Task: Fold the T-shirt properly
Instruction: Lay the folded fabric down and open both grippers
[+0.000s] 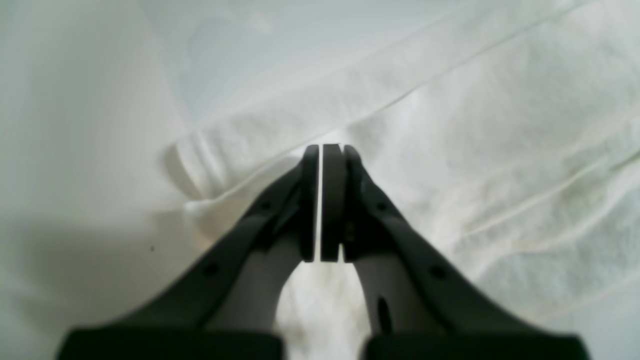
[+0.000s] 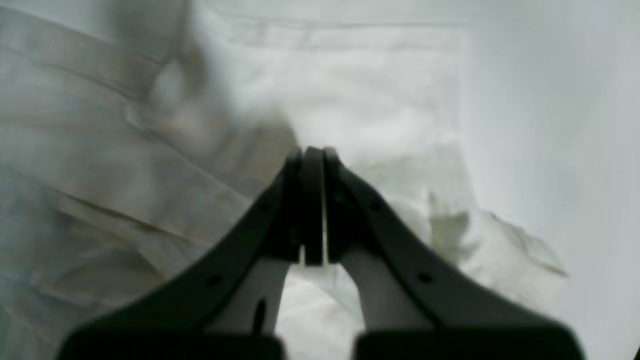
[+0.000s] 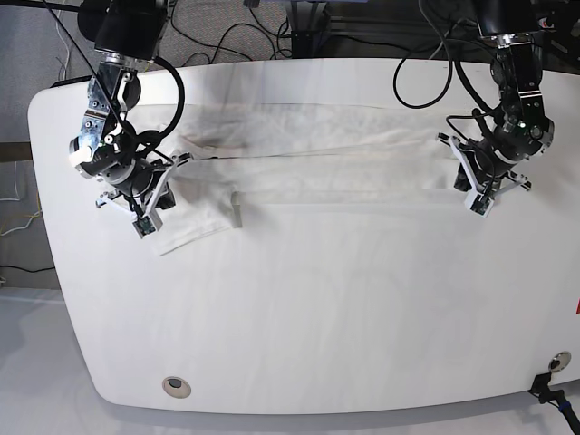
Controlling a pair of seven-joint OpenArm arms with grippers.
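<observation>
The white T-shirt [image 3: 308, 154] lies as a long, creased band across the far half of the white table [image 3: 299, 317], plain side up, no print showing. A sleeve flap [image 3: 195, 227] sticks out toward the front at its left end. My right gripper [image 3: 161, 181] is at that left end; in the right wrist view its fingers [image 2: 311, 150] are pressed together over rumpled cloth [image 2: 400, 110]. My left gripper [image 3: 458, 163] holds the band's right end; its jaws [image 1: 325, 147] are shut with a thin white sliver between the pads, on a hemmed edge of the T-shirt [image 1: 450, 165].
Cables and dark stands [image 3: 299, 27] run along the table's far edge. A round metal insert [image 3: 176, 387] sits near the front left edge, and a small fitting [image 3: 555, 362] at the front right corner.
</observation>
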